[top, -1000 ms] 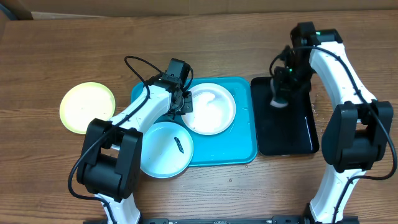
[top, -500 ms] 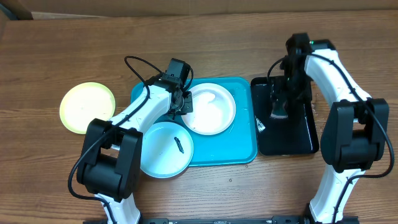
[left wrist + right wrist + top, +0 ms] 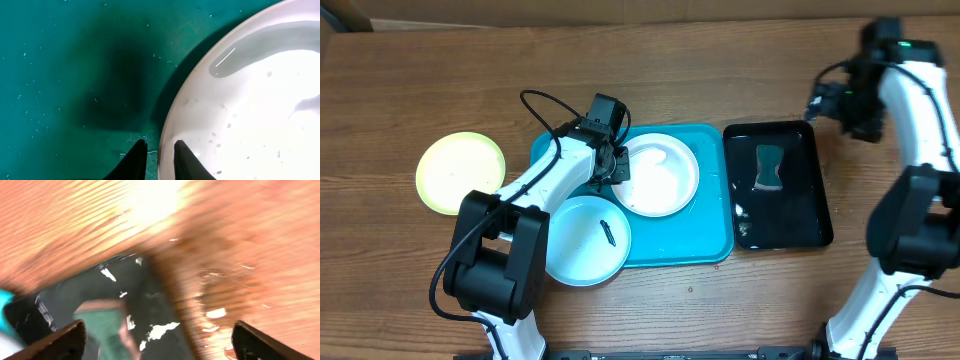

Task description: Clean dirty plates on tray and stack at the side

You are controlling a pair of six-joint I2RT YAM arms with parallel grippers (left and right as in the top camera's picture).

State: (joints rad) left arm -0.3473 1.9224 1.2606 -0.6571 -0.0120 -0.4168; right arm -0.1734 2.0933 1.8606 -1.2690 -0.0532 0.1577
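The white plate (image 3: 660, 176) lies wet on the turquoise tray (image 3: 705, 235). My left gripper (image 3: 618, 168) is low at the plate's left rim. In the left wrist view its black fingers (image 3: 137, 161) straddle that rim (image 3: 167, 125), one over the tray (image 3: 60, 75), one over the plate, slightly apart with a sliver of gap. The pale blue plate (image 3: 582, 245), with a dark smear (image 3: 608, 233), overlaps the tray's front left corner. The yellow-green plate (image 3: 460, 172) sits on the table at the left. My right gripper (image 3: 820, 102) hangs wide open and empty above the table, right of the black tray.
A glossy black tray (image 3: 800, 215) stands right of the turquoise one, holding a green sponge (image 3: 769, 167) and some water. The right wrist view is blurred; it shows the sponge (image 3: 102, 325), the black tray (image 3: 150, 295) and wooden table (image 3: 225, 240).
My right gripper opened, left the sponge lying in the black tray, and swung up and to the right. The left arm stayed at the white plate's rim.
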